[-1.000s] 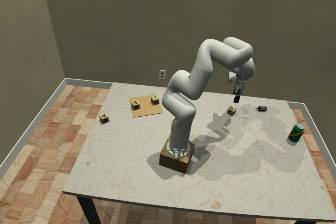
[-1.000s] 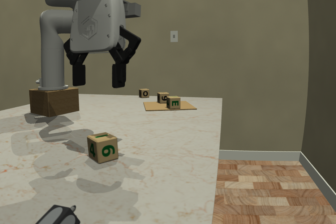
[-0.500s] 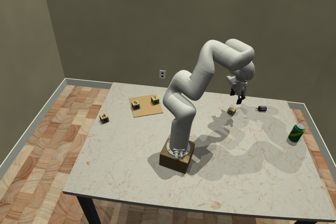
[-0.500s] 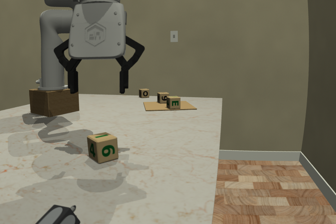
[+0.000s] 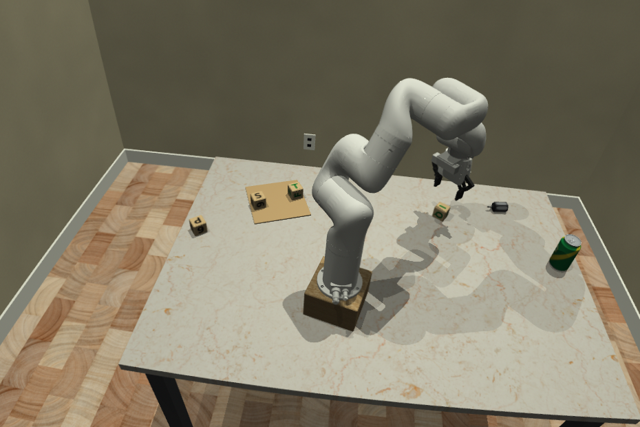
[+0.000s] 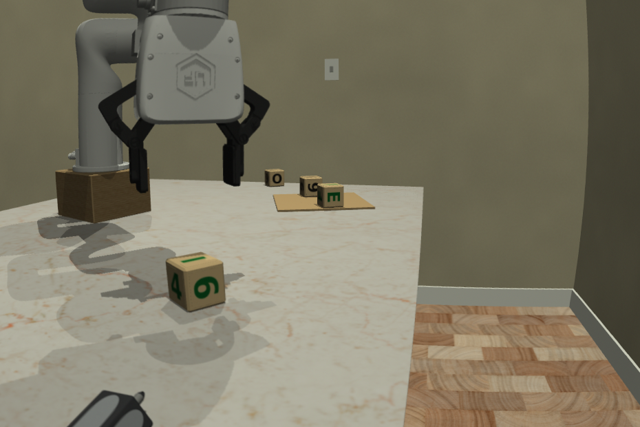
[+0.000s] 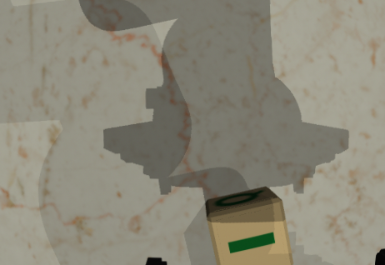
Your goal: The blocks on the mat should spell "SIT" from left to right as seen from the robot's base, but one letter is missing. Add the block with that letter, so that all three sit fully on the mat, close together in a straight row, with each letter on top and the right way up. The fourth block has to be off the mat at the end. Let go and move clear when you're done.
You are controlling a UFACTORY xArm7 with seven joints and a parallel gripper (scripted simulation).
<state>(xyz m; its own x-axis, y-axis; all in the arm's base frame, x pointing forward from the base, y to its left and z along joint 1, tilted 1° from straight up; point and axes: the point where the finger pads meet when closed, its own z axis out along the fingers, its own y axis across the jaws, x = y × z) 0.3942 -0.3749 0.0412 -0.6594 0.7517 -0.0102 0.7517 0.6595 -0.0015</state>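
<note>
The tan block with a green I on top (image 5: 440, 211) lies on the marble table right of my base; it also shows in the exterior view (image 6: 195, 281) and at the bottom edge of the wrist view (image 7: 249, 232). My gripper (image 5: 455, 189) hangs open and empty above and a little beyond it, fingers spread wide (image 6: 184, 179). The cardboard mat (image 5: 277, 202) at the far left holds the S block (image 5: 257, 200) and the T block (image 5: 294, 189) with a gap between them. A fourth block marked P (image 5: 197, 224) lies off the mat to its left.
A green soda can (image 5: 565, 252) stands near the table's right edge. A small dark object (image 5: 499, 206) lies beyond the I block. My wooden base block (image 5: 336, 293) sits mid-table. The table edge drops to a wooden floor on all sides.
</note>
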